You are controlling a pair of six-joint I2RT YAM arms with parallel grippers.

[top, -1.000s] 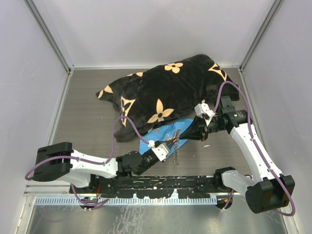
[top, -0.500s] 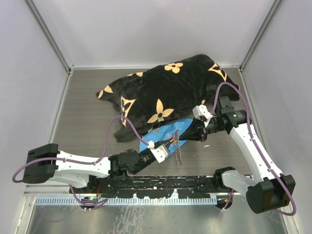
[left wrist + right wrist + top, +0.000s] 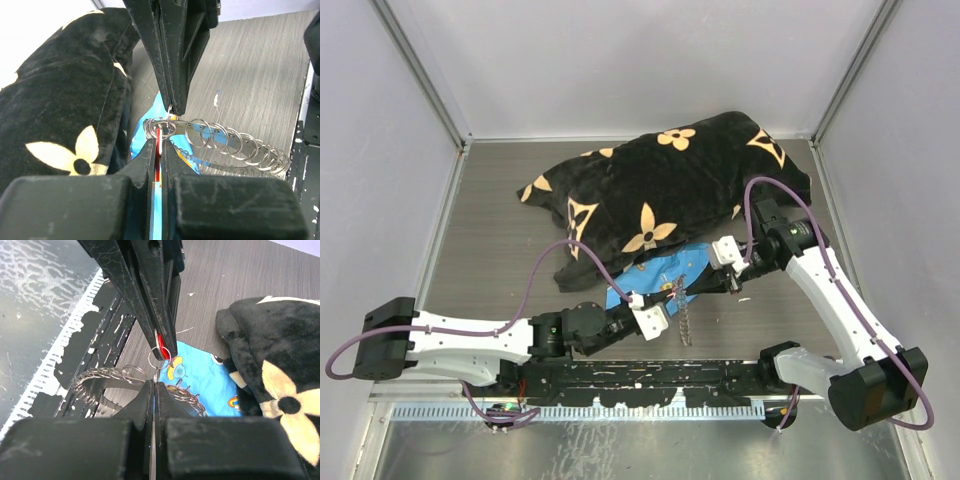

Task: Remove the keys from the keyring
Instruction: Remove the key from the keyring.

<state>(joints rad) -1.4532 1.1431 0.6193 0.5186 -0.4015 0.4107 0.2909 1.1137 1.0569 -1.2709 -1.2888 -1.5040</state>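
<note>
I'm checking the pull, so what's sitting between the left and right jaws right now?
A small red piece and a few small silver rings of the keyring, seen best in the left wrist view. The left gripper pinches the red piece there.

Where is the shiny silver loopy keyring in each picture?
Top external: the thin silvery chain-like keyring is a short streak just below the centre.
Left wrist: a row of rings running from the centre to the right edge.
Right wrist: lower left to centre, partly behind the near fingers.
Shared landmark: the bright blue patterned cloth, right beside it every time.
</note>
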